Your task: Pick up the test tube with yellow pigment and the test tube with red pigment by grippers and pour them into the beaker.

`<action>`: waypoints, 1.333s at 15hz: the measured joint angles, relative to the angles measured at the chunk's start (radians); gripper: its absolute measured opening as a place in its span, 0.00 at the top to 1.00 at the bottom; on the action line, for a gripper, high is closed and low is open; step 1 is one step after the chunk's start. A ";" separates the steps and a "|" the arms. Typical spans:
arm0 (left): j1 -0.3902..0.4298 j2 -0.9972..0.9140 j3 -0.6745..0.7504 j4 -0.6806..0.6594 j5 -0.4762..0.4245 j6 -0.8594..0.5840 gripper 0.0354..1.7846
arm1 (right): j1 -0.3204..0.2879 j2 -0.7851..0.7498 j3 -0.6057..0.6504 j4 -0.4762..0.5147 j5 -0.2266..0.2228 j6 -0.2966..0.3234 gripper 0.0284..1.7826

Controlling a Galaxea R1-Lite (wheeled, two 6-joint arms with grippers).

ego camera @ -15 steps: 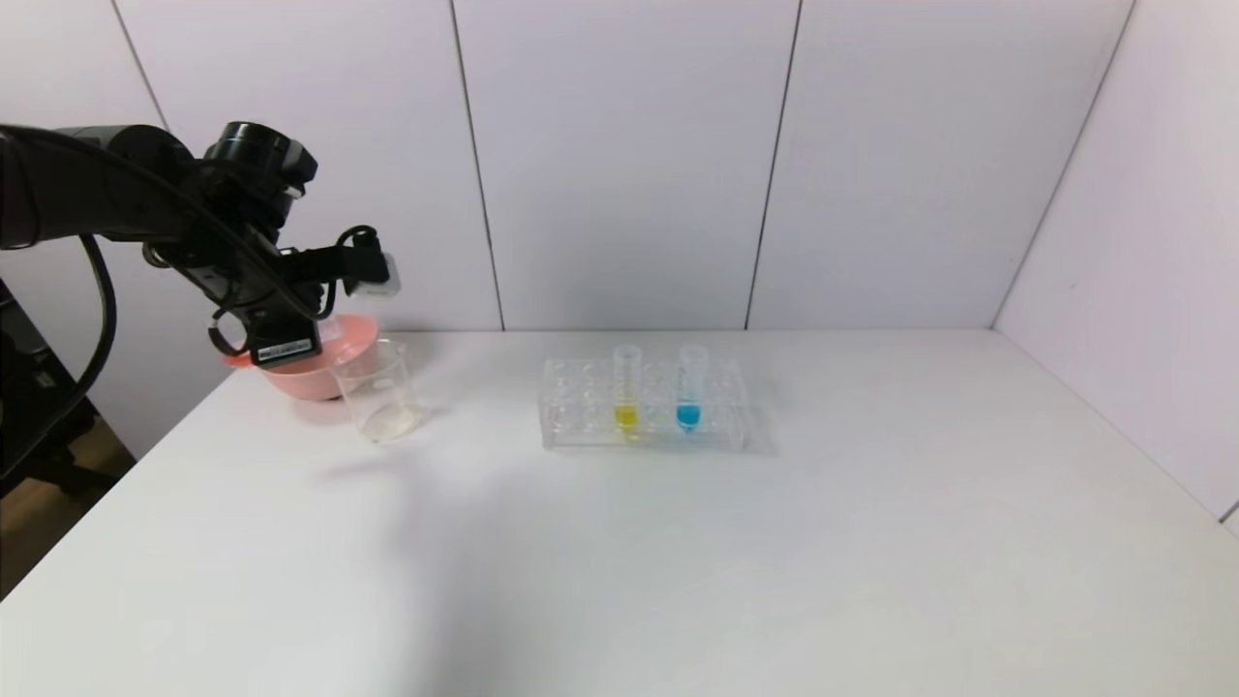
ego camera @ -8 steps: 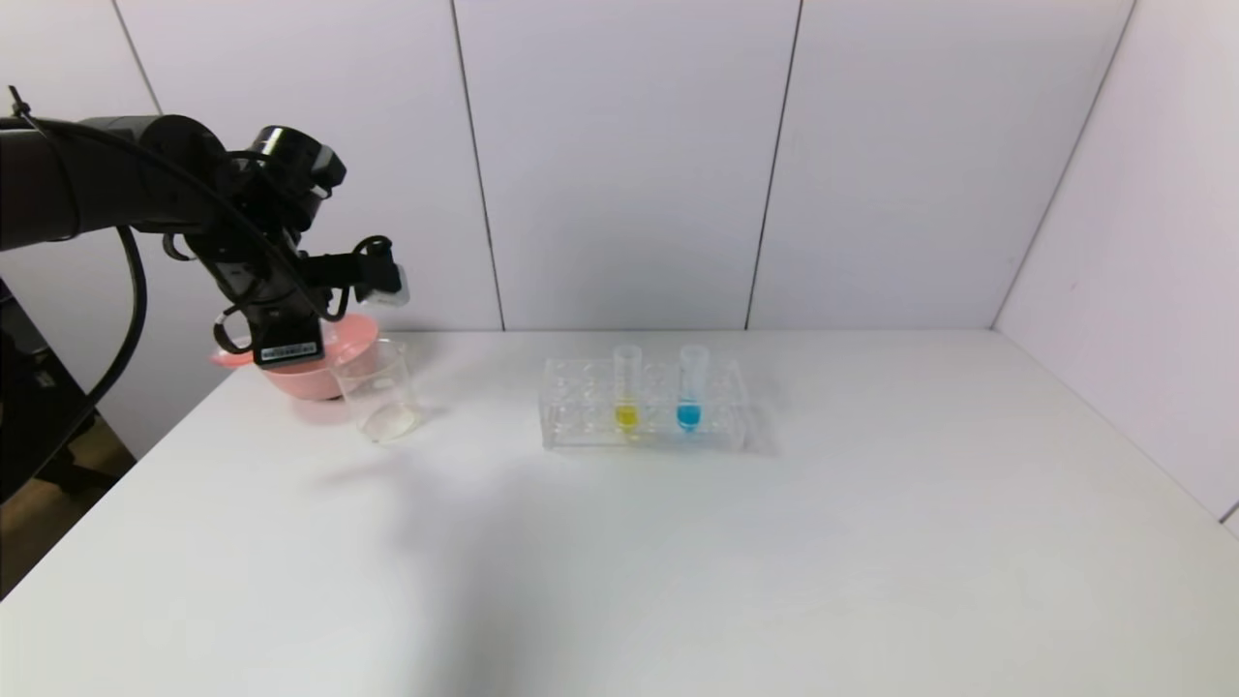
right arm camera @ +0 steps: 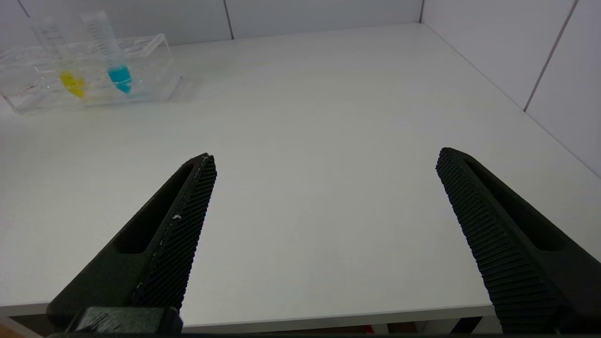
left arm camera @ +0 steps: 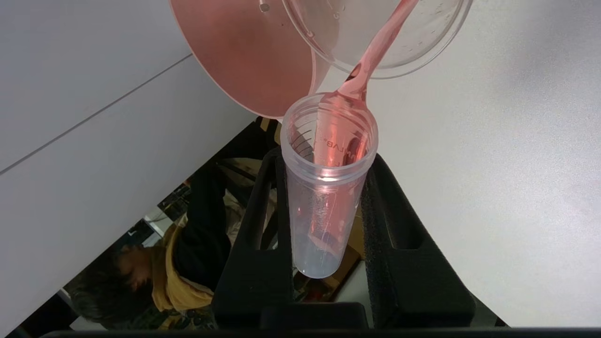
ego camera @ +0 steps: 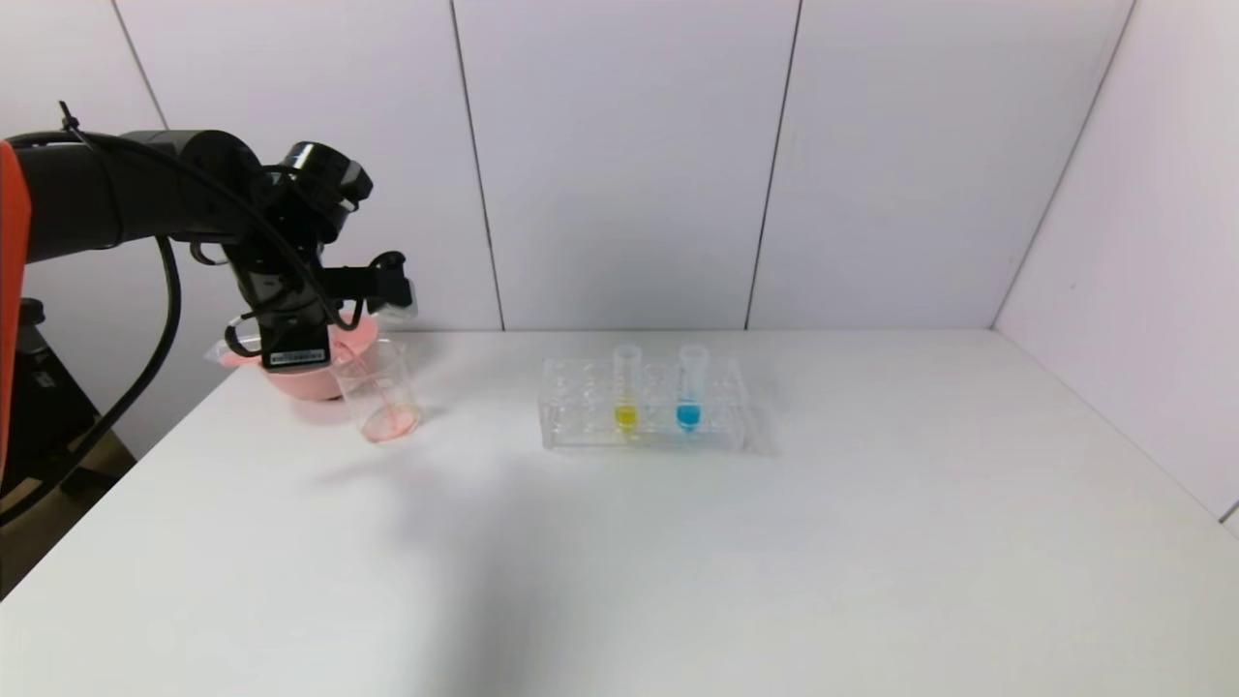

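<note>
My left gripper [left arm camera: 326, 159] is shut on the test tube with red pigment [left arm camera: 324, 197], held tipped over with its mouth above the beaker [left arm camera: 413, 42]. A thin red stream runs from the tube's lip into the beaker. In the head view the left gripper [ego camera: 290, 334] hangs at the table's far left above the beaker [ego camera: 379, 392], which has pink liquid at its bottom. The test tube with yellow pigment [ego camera: 626, 387] stands upright in the clear rack [ego camera: 581, 426]; it also shows in the right wrist view [right arm camera: 70, 80]. My right gripper [right arm camera: 325, 156] is open and empty over the table's near edge.
A pink bowl [ego camera: 290, 378] stands just behind the beaker, touching or nearly touching it. A tube with blue liquid [ego camera: 688, 387] stands in the rack next to the yellow one. White walls close the table's back and right sides.
My left arm has shifted right and tipped the red tube further. Red liquid now runs into the beaker, and its bottom has turned pink.
</note>
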 joint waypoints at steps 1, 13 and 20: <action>-0.003 0.003 -0.003 -0.004 0.018 0.001 0.77 | 0.000 0.000 0.000 0.000 0.000 0.000 0.04; -0.041 0.021 -0.011 -0.014 0.141 0.034 0.77 | 0.000 0.000 0.000 0.000 0.000 0.000 0.04; -0.059 0.024 -0.012 -0.014 0.202 0.046 0.77 | 0.000 0.000 0.000 0.000 0.000 0.000 0.04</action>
